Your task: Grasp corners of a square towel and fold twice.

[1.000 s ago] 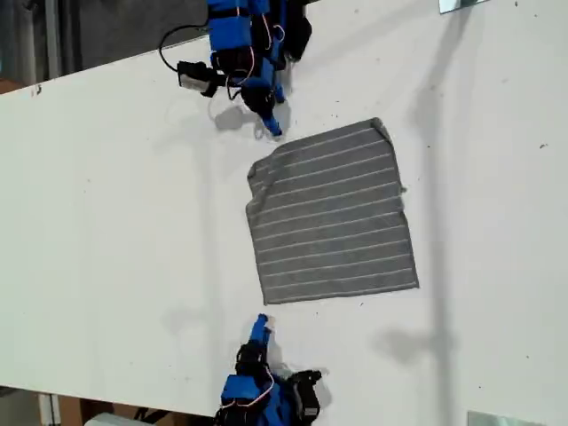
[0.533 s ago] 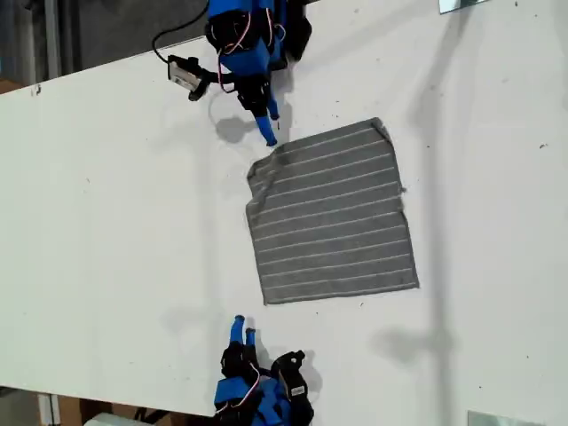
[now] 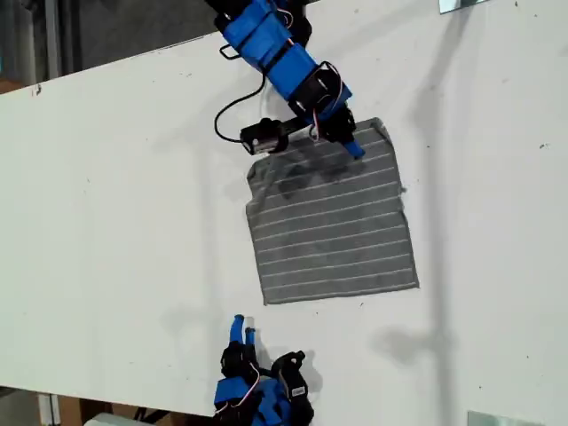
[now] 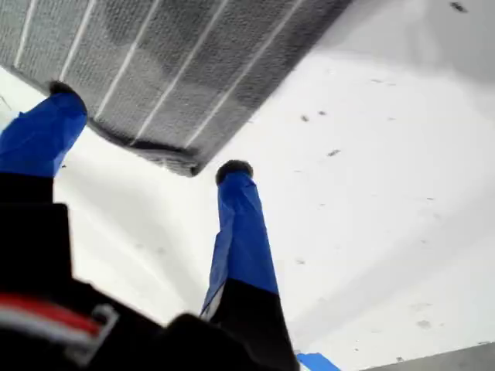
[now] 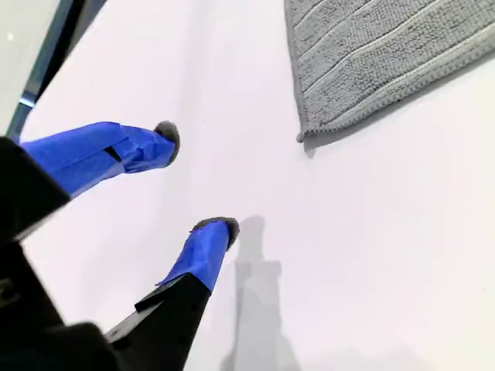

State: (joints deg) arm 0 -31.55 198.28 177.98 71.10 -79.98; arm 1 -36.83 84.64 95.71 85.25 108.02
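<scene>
towel [image 3: 333, 217] lies flat on the table [image 3: 115, 204]. my first gripper [image 3: 348, 142] sits over its far edge, one corner [image 4: 186, 164] between its fingers [image 4: 240, 224]. my second gripper [image 3: 240, 330] is off the cloth, near corner [image 5: 305, 135] just ahead of its fingertips [image 5: 213, 232].

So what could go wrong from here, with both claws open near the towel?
1. My first claw is open at a corner of the towel. It may catch only the thin hem, which could slip out when lifted.
2. My second claw is open over bare table, apart from its nearest corner. If the first claw lifts alone, the towel may drag and fold crooked.
</scene>
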